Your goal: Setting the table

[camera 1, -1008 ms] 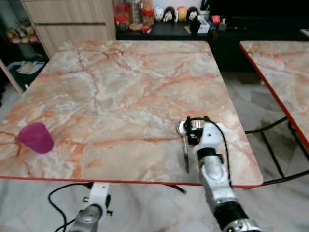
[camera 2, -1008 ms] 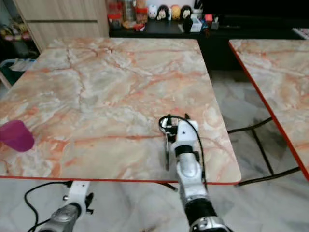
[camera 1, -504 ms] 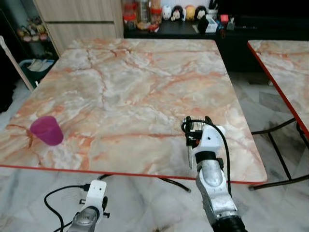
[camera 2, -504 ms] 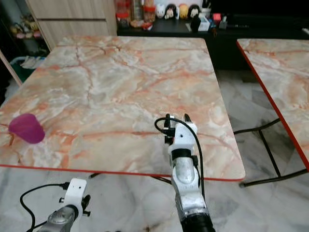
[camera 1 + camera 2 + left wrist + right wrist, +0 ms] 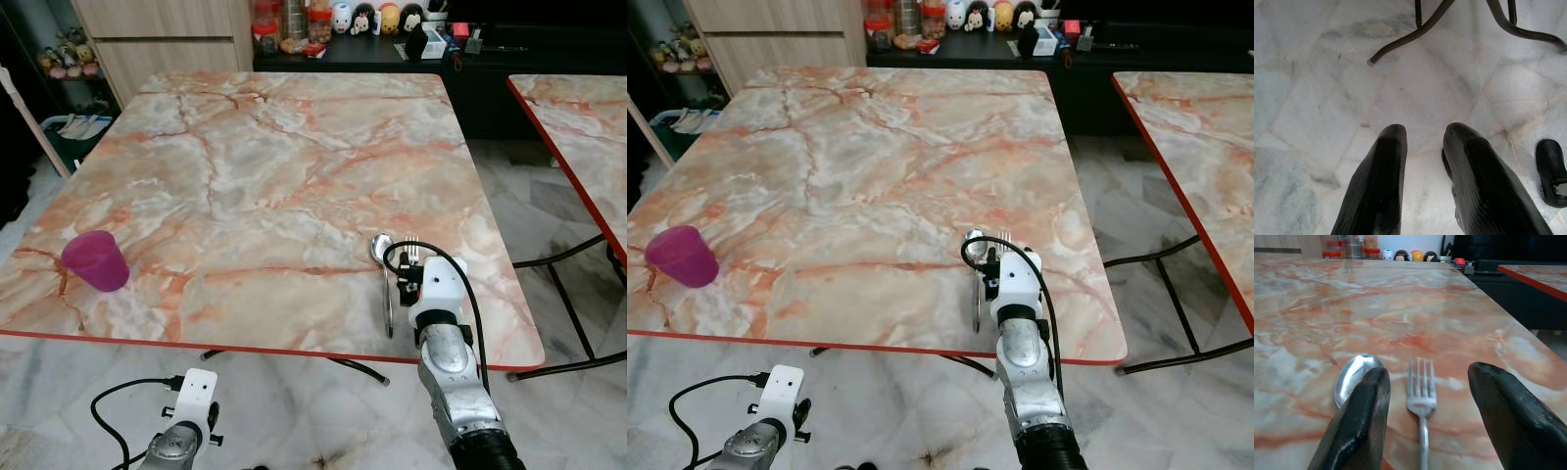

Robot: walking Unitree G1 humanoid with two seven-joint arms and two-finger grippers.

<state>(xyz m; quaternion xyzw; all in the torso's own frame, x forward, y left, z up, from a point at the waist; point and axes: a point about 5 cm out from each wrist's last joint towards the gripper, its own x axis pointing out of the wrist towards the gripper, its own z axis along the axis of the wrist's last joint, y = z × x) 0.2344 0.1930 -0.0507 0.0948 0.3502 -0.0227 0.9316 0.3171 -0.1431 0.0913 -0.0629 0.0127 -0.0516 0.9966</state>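
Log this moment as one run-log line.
right gripper: open over fork | spoon: beside fork on table | cup: near left edge | left gripper: idle, open

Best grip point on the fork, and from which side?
Take the fork across its narrow handle just below the tines, coming from above. It lies flat on the table beside the spoon, and the open right gripper already straddles it.
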